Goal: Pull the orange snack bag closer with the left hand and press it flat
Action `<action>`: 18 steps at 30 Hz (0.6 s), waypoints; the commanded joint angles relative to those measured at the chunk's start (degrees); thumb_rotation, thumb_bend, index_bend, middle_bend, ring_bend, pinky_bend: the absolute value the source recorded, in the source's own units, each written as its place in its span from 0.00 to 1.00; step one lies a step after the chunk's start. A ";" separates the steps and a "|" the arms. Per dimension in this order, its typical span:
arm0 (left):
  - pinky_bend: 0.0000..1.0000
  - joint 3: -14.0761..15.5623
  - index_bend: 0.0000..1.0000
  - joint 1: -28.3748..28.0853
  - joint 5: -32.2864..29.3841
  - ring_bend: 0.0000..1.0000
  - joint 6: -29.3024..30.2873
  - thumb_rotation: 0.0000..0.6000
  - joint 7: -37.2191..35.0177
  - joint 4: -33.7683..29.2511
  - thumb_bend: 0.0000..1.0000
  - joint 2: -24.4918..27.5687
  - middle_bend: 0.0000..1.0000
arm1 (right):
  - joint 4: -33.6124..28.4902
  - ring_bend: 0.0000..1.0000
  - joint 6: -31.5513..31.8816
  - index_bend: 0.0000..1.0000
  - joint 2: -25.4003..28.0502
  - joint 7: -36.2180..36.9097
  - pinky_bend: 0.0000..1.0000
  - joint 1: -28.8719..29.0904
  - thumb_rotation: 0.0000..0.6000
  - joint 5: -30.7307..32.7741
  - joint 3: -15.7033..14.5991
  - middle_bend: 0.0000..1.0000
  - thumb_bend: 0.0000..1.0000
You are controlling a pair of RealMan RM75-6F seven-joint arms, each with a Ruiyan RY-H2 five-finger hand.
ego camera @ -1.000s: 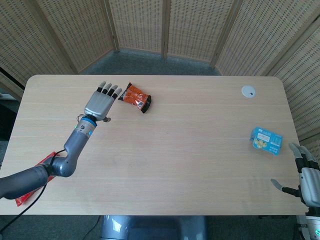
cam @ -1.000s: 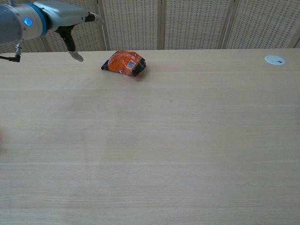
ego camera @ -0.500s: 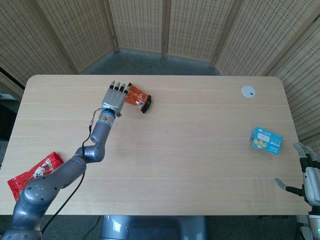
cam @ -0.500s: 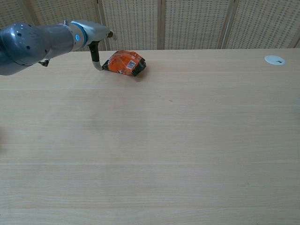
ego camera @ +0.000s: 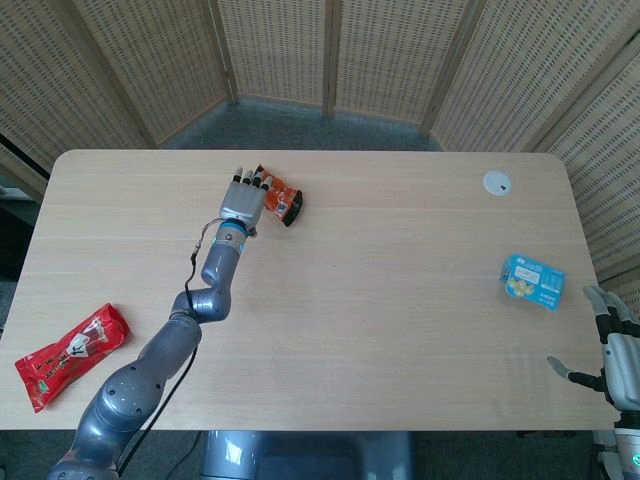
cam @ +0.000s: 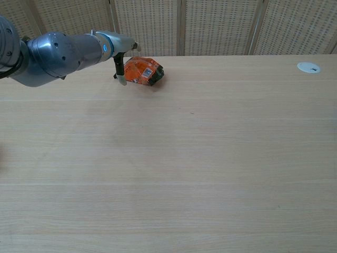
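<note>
the orange snack bag [ego camera: 280, 197] lies puffed on the far left part of the table [ego camera: 380, 300]. your left hand [ego camera: 244, 200] sits flat over its left end, fingers [ego camera: 252, 182] extended and holding nothing; the chest view shows the thumb hanging just beside the bag. your right hand [ego camera: 618, 352] rests released off the near right edge, near the blue packet [ego camera: 533, 281]. a red snack bag [ego camera: 70, 353] lies at the near left corner; a white disc [ego camera: 497, 182] lies far right.

I see a pale wooden table [ego camera: 400, 300] under even light, woven rattan screens [ego camera: 330, 50] folding around its far edge, grey carpet [ego camera: 300, 125] beyond.
</note>
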 commanded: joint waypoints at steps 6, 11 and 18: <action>0.00 -2.40 0.04 -2.22 2.03 0.00 -4.27 1.00 -1.40 6.19 0.00 -4.19 0.00 | 0.31 0.00 -0.62 0.00 -0.59 -0.78 0.00 0.28 1.00 0.65 0.09 0.00 0.00; 0.00 -4.18 0.03 -2.83 2.19 0.00 -6.01 1.00 -0.15 8.34 0.00 -5.75 0.00 | 0.03 0.00 -0.27 0.00 -0.55 -0.89 0.00 0.20 1.00 0.47 0.17 0.00 0.00; 0.00 -5.62 0.04 -1.19 3.25 0.00 -8.44 1.00 1.50 8.64 0.00 -5.86 0.00 | -0.31 0.00 0.11 0.00 -0.07 -0.11 0.00 -0.05 1.00 0.54 0.38 0.00 0.00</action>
